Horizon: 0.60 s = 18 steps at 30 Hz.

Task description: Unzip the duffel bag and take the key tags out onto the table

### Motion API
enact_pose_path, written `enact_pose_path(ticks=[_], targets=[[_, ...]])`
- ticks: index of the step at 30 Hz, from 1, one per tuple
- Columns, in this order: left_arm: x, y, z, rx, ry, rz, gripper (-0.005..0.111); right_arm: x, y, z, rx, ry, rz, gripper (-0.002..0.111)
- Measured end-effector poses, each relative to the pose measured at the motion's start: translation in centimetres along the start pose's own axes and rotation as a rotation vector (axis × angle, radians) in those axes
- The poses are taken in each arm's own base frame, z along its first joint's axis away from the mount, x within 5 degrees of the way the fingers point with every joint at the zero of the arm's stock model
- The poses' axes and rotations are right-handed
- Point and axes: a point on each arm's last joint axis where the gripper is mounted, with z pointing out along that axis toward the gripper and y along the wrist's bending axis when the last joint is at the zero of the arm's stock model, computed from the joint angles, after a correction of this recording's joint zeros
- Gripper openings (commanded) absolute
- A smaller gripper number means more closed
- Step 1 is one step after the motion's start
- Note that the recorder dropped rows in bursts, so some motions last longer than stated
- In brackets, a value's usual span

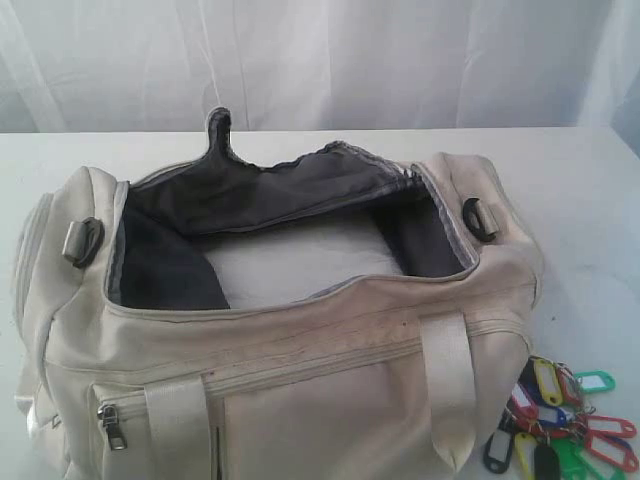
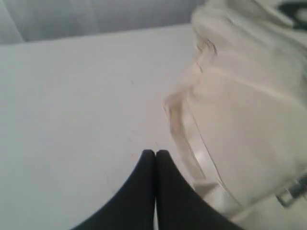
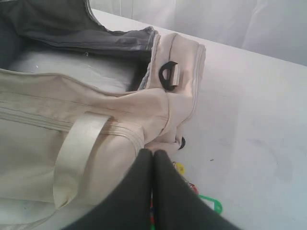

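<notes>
Table (image 1: 590, 200): white, wide, carries everything.
Duffel bag (image 1: 330, 350): cream, lies mid-table, main top gaping, dark grey lining (image 1: 165, 265) exposed, pale patch at bottom.
Key tags (image 1: 565, 420): mixed-colour bunch on table, outside bag, just beside its right end.
Left gripper (image 2: 155, 153): jaws pressed together, empty, over bare table next to bag's end.
Right gripper (image 3: 153, 153): jaws pressed together, empty, above bag's corner and tags.
Side-pocket zipper pull (image 1: 112, 425): hangs at front left.

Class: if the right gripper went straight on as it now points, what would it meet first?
Most likely the bag, at its end corner just ahead of the right gripper; depth is unclear.
</notes>
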Motion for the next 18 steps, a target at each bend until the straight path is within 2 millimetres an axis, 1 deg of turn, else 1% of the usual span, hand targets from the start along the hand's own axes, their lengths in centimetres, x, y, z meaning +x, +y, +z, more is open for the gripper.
enact_pose_path(ticks=[3,11,18], targets=[[0.89,-0.47,0.04,0.051,0.077,-0.001,0.000,0.00,0.00,0.00,0.000,0.000,0.000,0.000],[0.93,-0.87,-0.04,0.120,0.077,0.016,0.000,0.00,0.00,0.00,0.000,0.000,0.000,0.000],[0.92,-0.89,-0.05,0.124,0.077,0.018,0.000,0.00,0.00,0.00,0.000,0.000,0.000,0.000]])
